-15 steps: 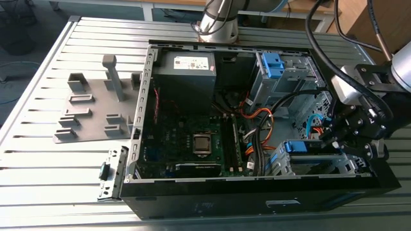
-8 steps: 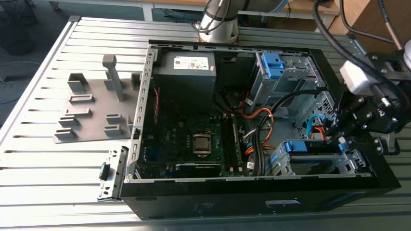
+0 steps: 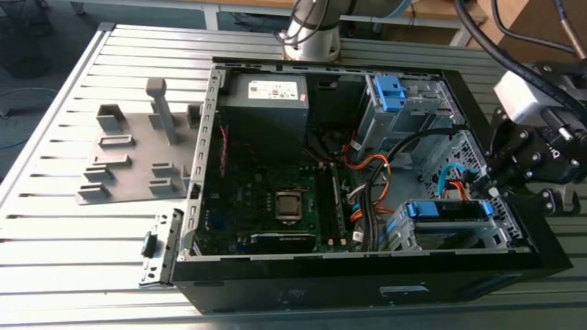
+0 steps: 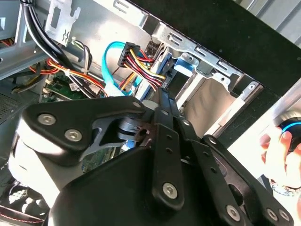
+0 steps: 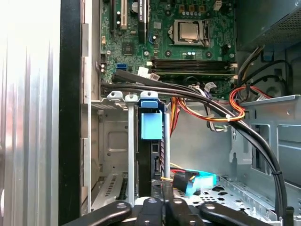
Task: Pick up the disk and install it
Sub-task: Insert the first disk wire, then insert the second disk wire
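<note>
Black gripper (image 4: pixel 161 96), jaws pressed together, hangs close by the blue-bracketed silver-grey metal disk (image 5: pixel 151 126) sitting in its steel cage (image 5: pixel 110 141).

Disk (image 5: pixel 151 127): blue bracket, standing on edge inside silver drive cage (image 5: pixel 113 141).

The case (image 3: pixel 321 292) lies open on the table (image 3: pixel 55 227), with a fixture (image 3: pixel 128 165) just beside it on the exterior view's left. Inside, the power supply (image 3: pixel 266 103) sits at the far wall, the motherboard (image 3: pixel 275 185) in front of it, and the drive cage (image 3: pixel 403 103) in the far corner on the exterior view's right. The disk (image 3: pixel 445 210) sits in the bay (image 3: pixel 495 237) at the near right corner, with cables (image 3: pixel 367 185) between it and the motherboard. In the first wrist view the gripper (image 5: pixel 163 207) is just beside the disk's end.
</note>
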Available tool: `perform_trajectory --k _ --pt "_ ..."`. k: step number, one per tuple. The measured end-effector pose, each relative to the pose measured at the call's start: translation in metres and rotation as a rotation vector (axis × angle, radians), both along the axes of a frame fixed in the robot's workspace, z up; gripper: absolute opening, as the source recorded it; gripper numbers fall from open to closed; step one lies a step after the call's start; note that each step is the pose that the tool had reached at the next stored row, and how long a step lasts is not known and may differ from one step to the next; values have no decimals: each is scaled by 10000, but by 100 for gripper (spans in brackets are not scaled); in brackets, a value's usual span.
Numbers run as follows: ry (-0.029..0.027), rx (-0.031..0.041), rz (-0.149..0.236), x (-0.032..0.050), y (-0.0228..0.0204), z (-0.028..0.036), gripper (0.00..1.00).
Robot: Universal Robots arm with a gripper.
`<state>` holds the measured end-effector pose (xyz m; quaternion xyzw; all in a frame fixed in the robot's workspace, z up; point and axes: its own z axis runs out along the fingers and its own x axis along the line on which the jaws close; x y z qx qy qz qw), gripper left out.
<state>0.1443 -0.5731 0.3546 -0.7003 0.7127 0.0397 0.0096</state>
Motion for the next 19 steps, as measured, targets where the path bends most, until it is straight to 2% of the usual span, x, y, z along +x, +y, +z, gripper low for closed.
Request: perform_trajectory --k 1,2,6,11,14,19 --pt "0 0 0 0 0 5 15" --pt "0 -1 0 0 0 8 11" --pt "0 -2 0 0 1 48 11" --pt "0 2 0 0 0 216 11" --pt "0 10 0 0 0 289 11" --pt "0 13 0 0 0 298 11"
